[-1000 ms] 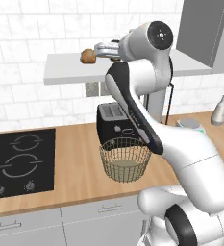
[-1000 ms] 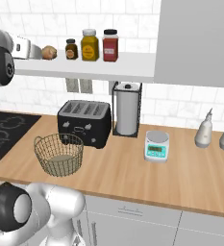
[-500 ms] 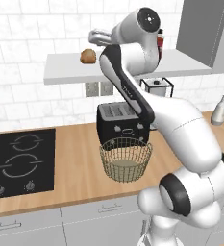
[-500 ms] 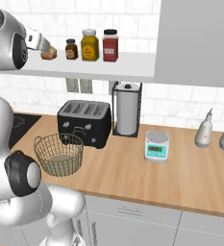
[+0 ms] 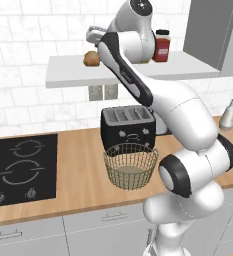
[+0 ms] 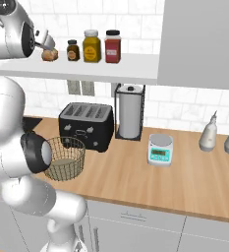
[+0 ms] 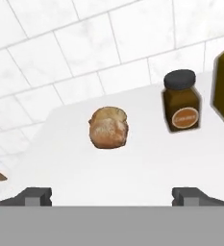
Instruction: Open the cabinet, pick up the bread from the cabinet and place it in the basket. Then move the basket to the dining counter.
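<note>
White tile backs the wood counter [image 6: 135, 172]; the cabinet [image 6: 199, 39] stands closed, an open shelf [image 6: 86, 69] beside it. The arm [image 5: 153, 95] has swung further over the last second, its upper joint shifting leftward in the left base view, and the hand now points along the shelf.

Toaster [image 5: 128, 127] sits on the counter with the basket [image 5: 130, 166] touching or just in front of it, at 6 o'clock from the toaster. Basket holds nothing. The paper-towel stand [image 6: 129, 112] is at 3 o'clock of the toaster in the right base view.

On the shelf, three jars stand in a row: red jar [image 6: 112, 47], yellow jar [image 6: 91, 46], brown jar [image 6: 73, 50]. The bread [image 7: 109, 127] lies at 9 o'clock of the brown jar, apart from it, still in the spot it held a second ago.

Gripper [image 7: 111, 194] is spread wide and empty; its fingertips [image 7: 36, 194] sit short of the bun, which lies at 12 o'clock between them in the hand view.

Judgement: gripper opening is done; the approach to the bread is lined up, and a forward advance then closure remains. Risk: nudging the bun backward.
</note>
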You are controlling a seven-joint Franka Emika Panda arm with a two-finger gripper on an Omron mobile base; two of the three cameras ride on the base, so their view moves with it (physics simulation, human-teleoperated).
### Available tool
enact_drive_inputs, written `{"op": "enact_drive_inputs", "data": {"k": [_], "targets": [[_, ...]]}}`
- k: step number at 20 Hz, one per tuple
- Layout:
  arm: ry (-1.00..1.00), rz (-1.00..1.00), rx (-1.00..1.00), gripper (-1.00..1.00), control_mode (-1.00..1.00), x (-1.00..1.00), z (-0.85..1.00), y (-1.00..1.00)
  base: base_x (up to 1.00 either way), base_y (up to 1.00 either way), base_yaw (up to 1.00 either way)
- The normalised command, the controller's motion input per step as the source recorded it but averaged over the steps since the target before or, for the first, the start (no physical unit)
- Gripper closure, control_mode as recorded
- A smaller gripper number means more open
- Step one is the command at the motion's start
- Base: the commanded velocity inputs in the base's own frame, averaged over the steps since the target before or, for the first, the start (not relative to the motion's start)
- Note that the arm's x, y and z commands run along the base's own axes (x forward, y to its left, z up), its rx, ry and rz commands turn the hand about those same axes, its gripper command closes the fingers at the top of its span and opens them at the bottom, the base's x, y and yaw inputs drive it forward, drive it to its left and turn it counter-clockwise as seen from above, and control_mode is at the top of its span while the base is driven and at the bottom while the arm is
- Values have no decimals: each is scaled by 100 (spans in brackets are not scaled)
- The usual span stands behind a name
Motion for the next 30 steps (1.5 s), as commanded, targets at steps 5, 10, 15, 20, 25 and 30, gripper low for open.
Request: {"op": "enact_drive_inputs", "data": {"k": [5, 10, 15, 20, 25, 30], "targets": [[4, 0, -3, -100, -100, 26, -25, 33, 0, 0, 0], [0, 0, -7, -100, -100, 14, -26, -2, 0, 0, 0], [0, 0, -8, -100, -100, 6, -27, -2, 0, 0, 0], [0, 0, -1, -100, -100, 59, -19, -4, 0, 0, 0], [0, 2, 0, -100, -100, 81, 1, 0, 0, 0, 0], [0, 2, 0, -100, -100, 45, 2, 1, 0, 0, 0]]}}
